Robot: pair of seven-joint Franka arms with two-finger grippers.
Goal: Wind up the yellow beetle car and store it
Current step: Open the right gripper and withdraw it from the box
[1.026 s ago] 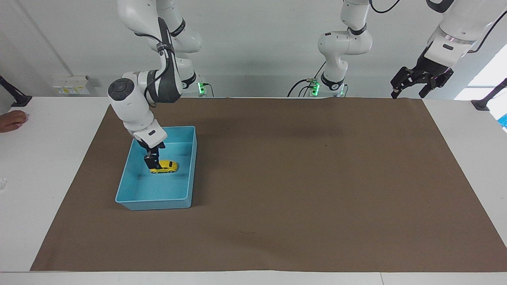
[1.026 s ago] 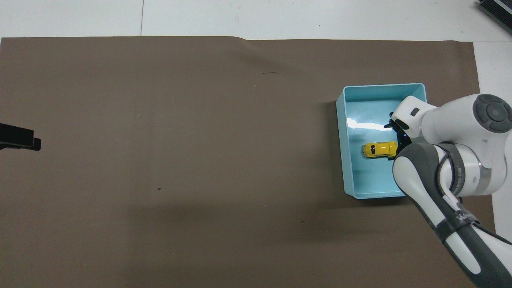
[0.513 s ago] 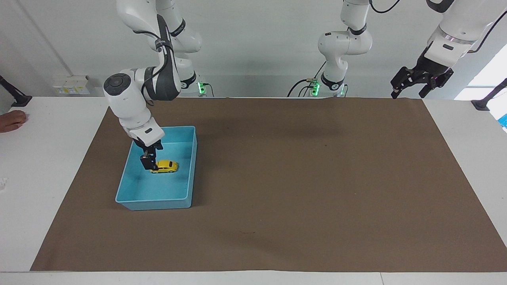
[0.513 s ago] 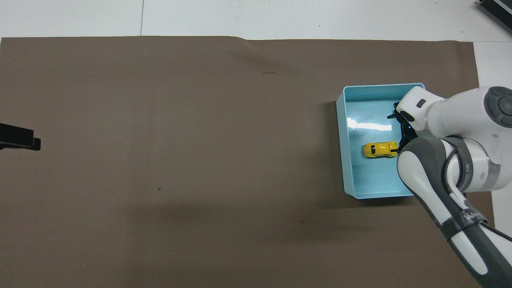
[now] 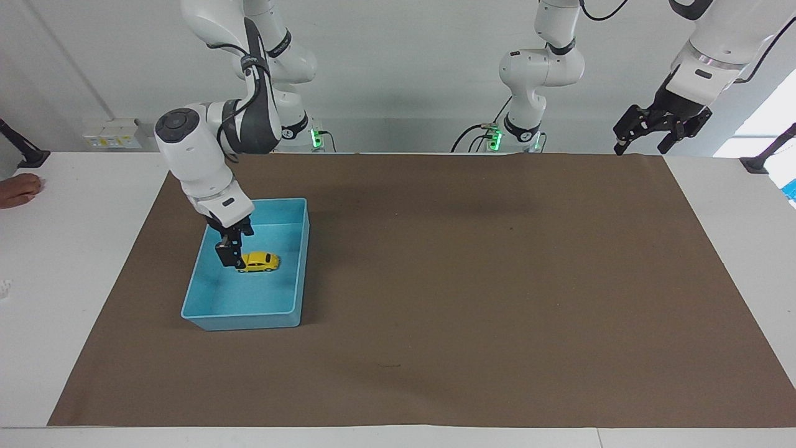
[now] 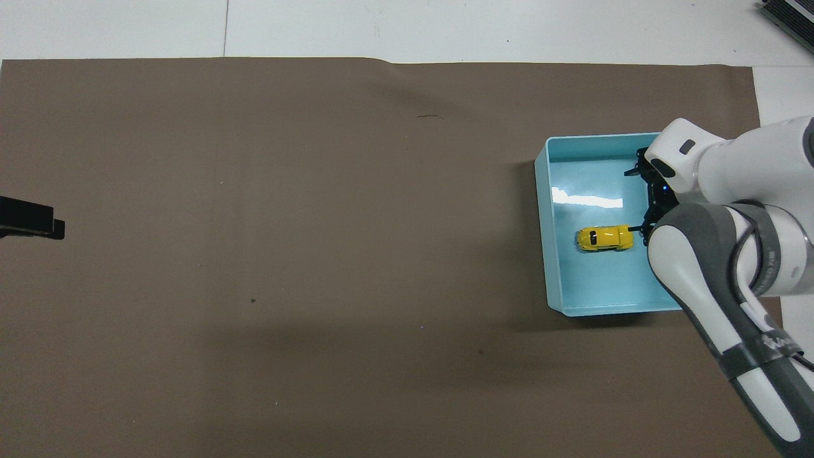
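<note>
Overhead view gives me the brown mat (image 6: 286, 222), on it near the right arm's edge the light blue tray (image 6: 542, 210), then my right gripper (image 5: 229, 254) spread empty above it, my left gripper (image 5: 659, 127) raised, unclenched, and the yellow beetle car (image 6: 604, 238), round-bodied, dark-windowed, on the tray's floor.

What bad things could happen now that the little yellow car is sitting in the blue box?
1. The right gripper hangs open above the light blue tray, higher than the yellow beetle car. If it comes down again and moves sideways, it might bump the car.
2. It might also catch the tray wall and drag the tray across the brown mat.
3. If the car is wound up, it could roll into a wall.
</note>
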